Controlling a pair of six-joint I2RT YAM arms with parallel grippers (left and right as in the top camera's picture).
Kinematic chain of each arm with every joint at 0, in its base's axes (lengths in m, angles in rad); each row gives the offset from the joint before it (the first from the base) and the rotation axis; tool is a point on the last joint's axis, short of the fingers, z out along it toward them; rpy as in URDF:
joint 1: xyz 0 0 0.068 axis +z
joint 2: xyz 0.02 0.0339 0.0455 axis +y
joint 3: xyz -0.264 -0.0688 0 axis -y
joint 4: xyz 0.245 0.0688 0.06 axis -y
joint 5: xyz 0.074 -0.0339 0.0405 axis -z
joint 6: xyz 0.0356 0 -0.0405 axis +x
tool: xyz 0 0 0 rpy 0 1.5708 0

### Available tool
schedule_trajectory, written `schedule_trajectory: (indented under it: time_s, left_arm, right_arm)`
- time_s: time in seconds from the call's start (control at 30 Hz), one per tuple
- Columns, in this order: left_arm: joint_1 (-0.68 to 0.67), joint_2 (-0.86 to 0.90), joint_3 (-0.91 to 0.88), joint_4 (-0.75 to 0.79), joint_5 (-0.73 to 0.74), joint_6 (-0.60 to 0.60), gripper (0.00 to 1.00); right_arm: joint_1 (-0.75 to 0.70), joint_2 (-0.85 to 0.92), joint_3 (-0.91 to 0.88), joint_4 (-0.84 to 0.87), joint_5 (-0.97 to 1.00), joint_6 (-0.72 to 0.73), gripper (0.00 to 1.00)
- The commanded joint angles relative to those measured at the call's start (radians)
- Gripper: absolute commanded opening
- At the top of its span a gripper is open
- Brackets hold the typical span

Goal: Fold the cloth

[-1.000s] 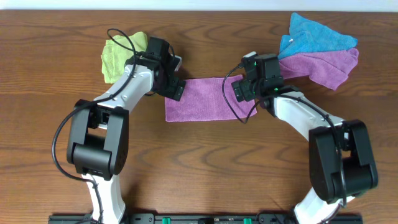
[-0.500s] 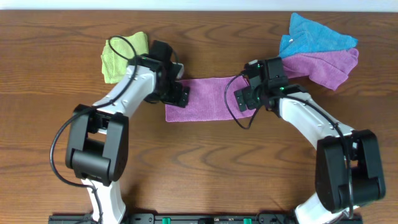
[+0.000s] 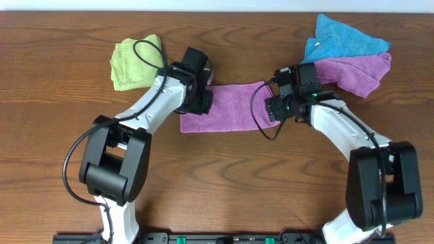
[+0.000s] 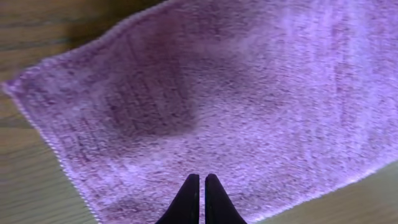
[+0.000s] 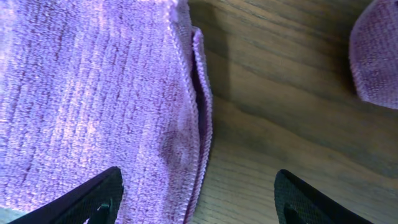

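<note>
A purple cloth (image 3: 230,108) lies flat as a folded strip in the middle of the wooden table. My left gripper (image 3: 203,102) is over its left end. In the left wrist view the gripper (image 4: 201,178) is shut, its black tips together just above the cloth (image 4: 249,93), and I see no fabric pinched between them. My right gripper (image 3: 274,108) is at the cloth's right end. It stands open in the right wrist view (image 5: 199,199), one finger over the cloth (image 5: 93,93) and the other over bare wood, straddling the layered right edge.
A crumpled green cloth (image 3: 132,62) lies at the back left. A blue cloth (image 3: 342,37) rests on another purple cloth (image 3: 356,71) at the back right, and a corner of that purple cloth (image 5: 379,56) shows in the right wrist view.
My left gripper has slid right onto the cloth's left end and shut. My right gripper has shifted toward the front along the cloth's right edge, its jaws a little narrower.
</note>
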Motion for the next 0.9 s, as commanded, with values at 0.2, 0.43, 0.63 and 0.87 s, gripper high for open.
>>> schedule_trajectory:
  time_s: [0.2, 0.43, 0.63, 0.87]
  left_arm:
    - [0.002, 0.106, 0.006, 0.003, -0.043, -0.016, 0.06]
    - [0.003, 0.118, 0.005, 0.007, -0.089, -0.022, 0.06]
    - [0.003, 0.118, 0.005, -0.006, -0.088, -0.023, 0.06]
    - [0.003, 0.118, 0.005, -0.023, -0.088, -0.022, 0.06]
  right_arm:
    - [-0.013, 0.014, 0.009, 0.029, -0.076, 0.006, 0.86]
    - [-0.013, 0.051, 0.009, 0.063, -0.136, 0.006, 0.87]
    - [-0.013, 0.124, 0.009, 0.069, -0.156, 0.007, 0.83]
    - [-0.012, 0.138, 0.009, 0.071, -0.156, 0.02, 0.57]
